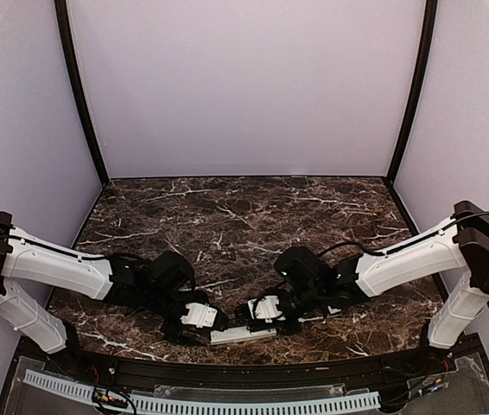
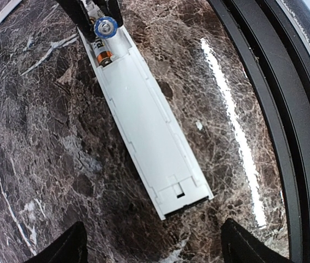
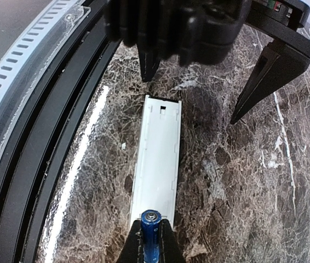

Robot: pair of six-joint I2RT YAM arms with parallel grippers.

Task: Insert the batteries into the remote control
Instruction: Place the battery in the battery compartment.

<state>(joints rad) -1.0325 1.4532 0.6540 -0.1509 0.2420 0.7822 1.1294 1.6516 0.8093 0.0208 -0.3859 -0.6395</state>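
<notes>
The white remote control (image 2: 149, 126) lies back-up on the marble with its battery compartment open. It also shows in the right wrist view (image 3: 158, 159) and the top view (image 1: 238, 335). My right gripper (image 3: 150, 229) is shut on a blue battery (image 3: 150, 236) and holds it at the remote's end over the compartment. This battery also shows in the left wrist view (image 2: 105, 26). A second cell (image 2: 103, 57) with an orange band lies in the compartment just below it. My left gripper (image 2: 155, 249) is open and hovers wide at the remote's other end, touching nothing.
A thin white cover strip (image 2: 1, 16) lies on the marble beyond the remote. The black table edge rail (image 3: 62, 109) and a white perforated strip (image 3: 29, 60) run close alongside the remote. Both grippers (image 1: 214, 320) (image 1: 260, 313) are at the near table edge.
</notes>
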